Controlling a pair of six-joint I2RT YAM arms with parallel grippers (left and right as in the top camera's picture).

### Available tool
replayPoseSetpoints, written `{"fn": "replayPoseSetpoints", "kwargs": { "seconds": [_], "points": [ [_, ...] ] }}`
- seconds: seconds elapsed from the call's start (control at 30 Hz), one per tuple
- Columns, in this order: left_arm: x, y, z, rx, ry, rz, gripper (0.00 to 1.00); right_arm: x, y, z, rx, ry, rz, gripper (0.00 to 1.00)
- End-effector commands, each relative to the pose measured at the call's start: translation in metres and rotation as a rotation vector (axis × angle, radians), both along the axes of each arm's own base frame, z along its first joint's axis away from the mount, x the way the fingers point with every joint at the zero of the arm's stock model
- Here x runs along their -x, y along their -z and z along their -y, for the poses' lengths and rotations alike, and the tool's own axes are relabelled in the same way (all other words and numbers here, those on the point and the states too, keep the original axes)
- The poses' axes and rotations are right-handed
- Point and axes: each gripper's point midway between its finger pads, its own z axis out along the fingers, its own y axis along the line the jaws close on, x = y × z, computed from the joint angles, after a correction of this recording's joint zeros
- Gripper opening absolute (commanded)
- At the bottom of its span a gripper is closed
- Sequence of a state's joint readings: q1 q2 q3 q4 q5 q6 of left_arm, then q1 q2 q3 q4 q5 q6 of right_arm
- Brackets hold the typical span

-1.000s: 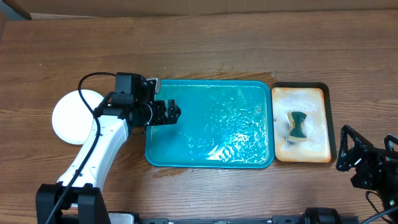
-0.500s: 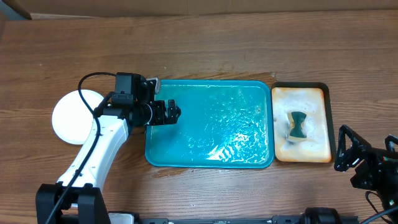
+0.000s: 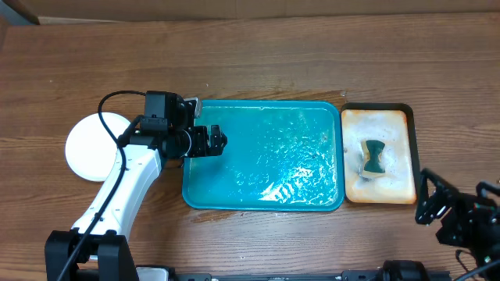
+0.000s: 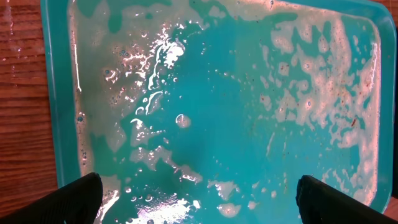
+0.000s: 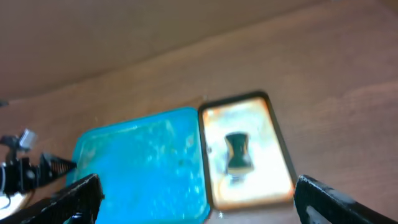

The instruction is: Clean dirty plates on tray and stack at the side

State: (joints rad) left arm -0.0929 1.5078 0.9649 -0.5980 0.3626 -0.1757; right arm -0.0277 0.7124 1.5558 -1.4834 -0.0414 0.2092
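Observation:
The teal tray (image 3: 262,156) lies mid-table, wet and sudsy, with no plate on it. Left of it on the wood is a round white plate (image 3: 87,147), partly hidden by my left arm; how many are stacked there I cannot tell. My left gripper (image 3: 219,140) hangs open over the tray's left end. In the left wrist view its fingertips (image 4: 78,199) stand wide apart above the soapy tray (image 4: 217,93), nothing between them. My right gripper (image 3: 423,204) is open at the near right, off the tray. The right wrist view looks across at the tray (image 5: 143,165) between spread jaws.
A smaller black-rimmed tray (image 3: 379,121) with orange-stained foam sits right of the teal one, with a dark green sponge (image 3: 375,158) in it. Both show blurred in the right wrist view, the small tray (image 5: 273,174) and the sponge (image 5: 236,151). Cardboard runs along the table's far edge.
My right gripper has drifted slightly left and toward the near table edge, its jaws spreading a little more. The left arm has not moved.

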Motion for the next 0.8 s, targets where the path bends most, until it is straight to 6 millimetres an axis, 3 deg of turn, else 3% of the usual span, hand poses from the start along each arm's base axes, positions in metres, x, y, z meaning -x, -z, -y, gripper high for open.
{"fn": "replayPoseSetpoints", "kwargs": {
  "seconds": [0.0,0.3,0.6,0.77],
  "points": [
    [-0.004,-0.002,0.002,-0.010,0.021,0.016,1.00,0.003,0.004,-0.001,-0.008,-0.005,-0.020,1.00],
    [-0.004,-0.002,0.002,-0.009,0.020,0.015,1.00,0.006,0.006,-0.012,-0.089,-0.024,-0.040,1.00],
    [-0.004,-0.002,0.002,-0.010,0.021,0.015,1.00,-0.008,-0.016,-0.009,-0.043,-0.034,0.070,1.00],
    [-0.004,-0.002,0.002,-0.009,0.020,0.015,1.00,-0.010,-0.018,-0.008,-0.041,-0.030,0.082,1.00]
  ]
}}
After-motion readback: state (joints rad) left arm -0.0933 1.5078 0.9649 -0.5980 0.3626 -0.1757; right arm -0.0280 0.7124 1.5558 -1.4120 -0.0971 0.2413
